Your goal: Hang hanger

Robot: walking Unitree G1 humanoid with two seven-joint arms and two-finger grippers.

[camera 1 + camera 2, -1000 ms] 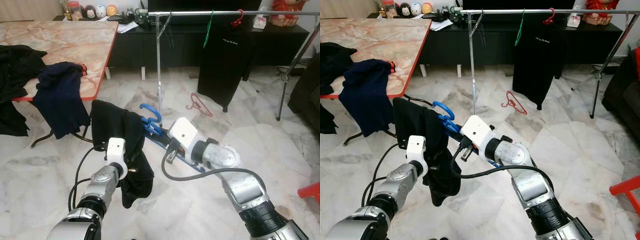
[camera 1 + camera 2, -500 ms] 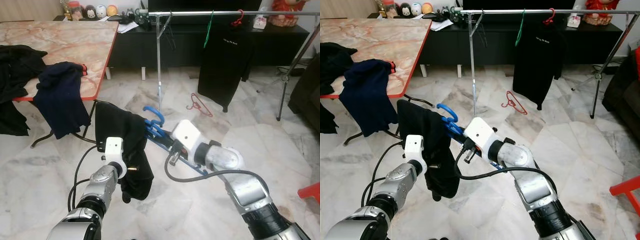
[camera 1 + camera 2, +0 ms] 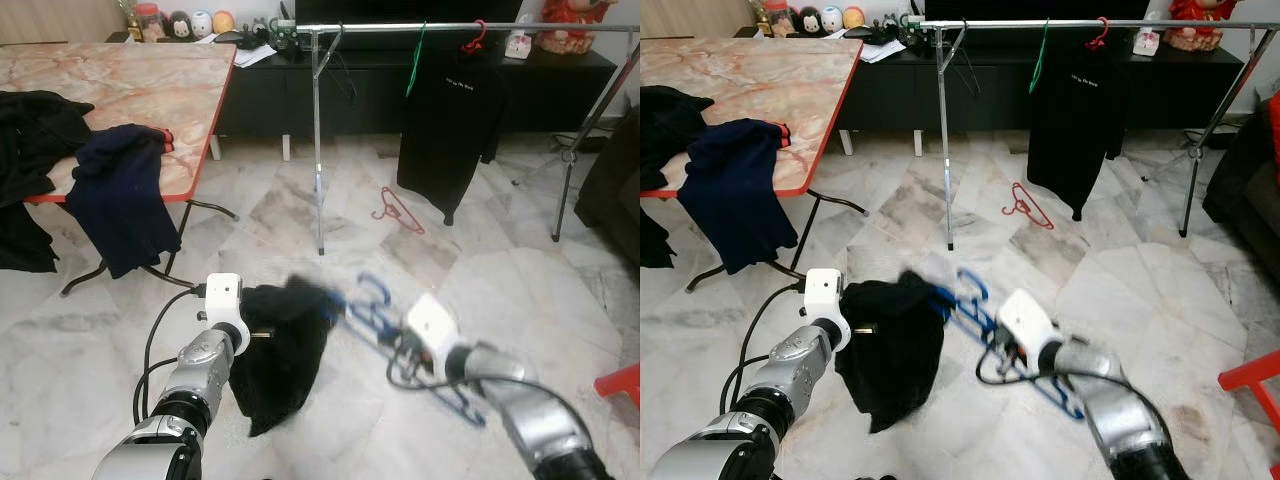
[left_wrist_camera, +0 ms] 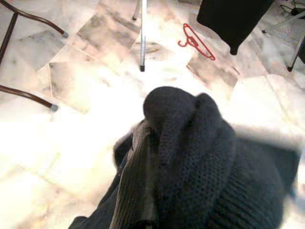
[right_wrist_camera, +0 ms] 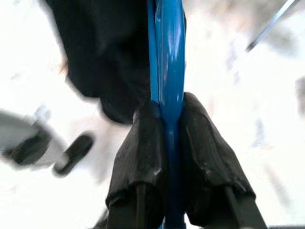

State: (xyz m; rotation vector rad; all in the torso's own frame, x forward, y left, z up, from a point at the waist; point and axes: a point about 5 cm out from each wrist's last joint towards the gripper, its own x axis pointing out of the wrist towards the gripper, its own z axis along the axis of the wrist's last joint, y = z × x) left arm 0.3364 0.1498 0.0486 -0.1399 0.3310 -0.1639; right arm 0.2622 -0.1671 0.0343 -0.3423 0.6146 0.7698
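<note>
Blue plastic is what your right claw is clamped on: the blue hanger runs between its two black fingers, squeezed from both sides. You hold that hanger high over the marble floor, blurred, its hook end near the black garment. Your left claw is buried in that dark knit cloth and pinches a fold of it, so the garment hangs from it in a bunch. Beyond you stands the metal clothes rail with a black shirt on it, and a red hanger lies on the floor beneath. At your left, the marble bench carries dark clothes draped over its edge.
</note>
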